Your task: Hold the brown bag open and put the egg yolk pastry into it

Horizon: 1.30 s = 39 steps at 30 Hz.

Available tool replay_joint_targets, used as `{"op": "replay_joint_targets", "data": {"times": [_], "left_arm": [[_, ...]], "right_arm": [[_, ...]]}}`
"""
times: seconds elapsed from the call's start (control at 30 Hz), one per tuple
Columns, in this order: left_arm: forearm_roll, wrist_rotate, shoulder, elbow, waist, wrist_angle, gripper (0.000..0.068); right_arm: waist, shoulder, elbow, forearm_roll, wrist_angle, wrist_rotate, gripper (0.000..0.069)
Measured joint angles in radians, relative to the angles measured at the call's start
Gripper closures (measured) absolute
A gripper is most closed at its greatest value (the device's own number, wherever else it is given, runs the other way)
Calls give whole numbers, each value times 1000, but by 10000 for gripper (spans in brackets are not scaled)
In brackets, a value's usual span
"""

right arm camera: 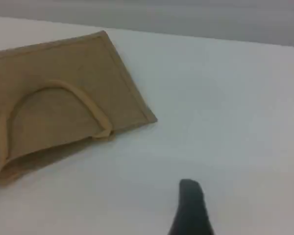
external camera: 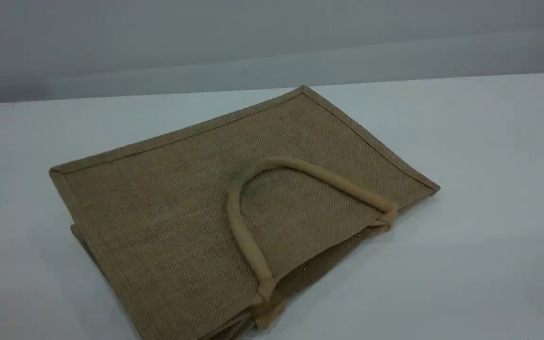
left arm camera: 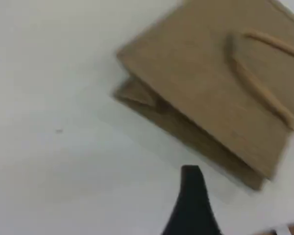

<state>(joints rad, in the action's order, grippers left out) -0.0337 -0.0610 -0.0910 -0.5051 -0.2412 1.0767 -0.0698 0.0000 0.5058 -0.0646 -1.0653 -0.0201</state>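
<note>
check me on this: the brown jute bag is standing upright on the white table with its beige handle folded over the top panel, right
Not quite. The brown jute bag is lying flat on its side, collapsed, not standing upright. The scene view shows this plainly. The rest holds: it rests on the white table, and its beige handle is folded over the top panel.

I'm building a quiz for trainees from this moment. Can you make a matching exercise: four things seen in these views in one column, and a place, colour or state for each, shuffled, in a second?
Things:
1. brown bag
2. handle
3. table
4. left gripper's fingertip

Descriptions:
A. plain white surface
B. black, at the bottom edge of the left wrist view, over bare table
C. lying flat, woven tan cloth
D. lighter beige loop folded back onto the cloth

Pairs: 1-C, 2-D, 3-A, 4-B
</note>
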Motion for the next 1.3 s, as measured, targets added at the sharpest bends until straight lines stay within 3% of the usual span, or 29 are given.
{"op": "replay_joint_targets", "data": {"times": [0.13, 0.2, 1.3], "left_arm": [[0, 0, 40, 0, 108, 2, 199], [0, 0, 56, 0, 131, 3, 199], [1, -1, 91, 0, 130, 0, 199]], "right_arm": [[0, 0, 0, 0, 0, 0, 242], [0, 0, 0, 0, 0, 0, 242], [0, 0, 0, 0, 0, 0, 242]]}}
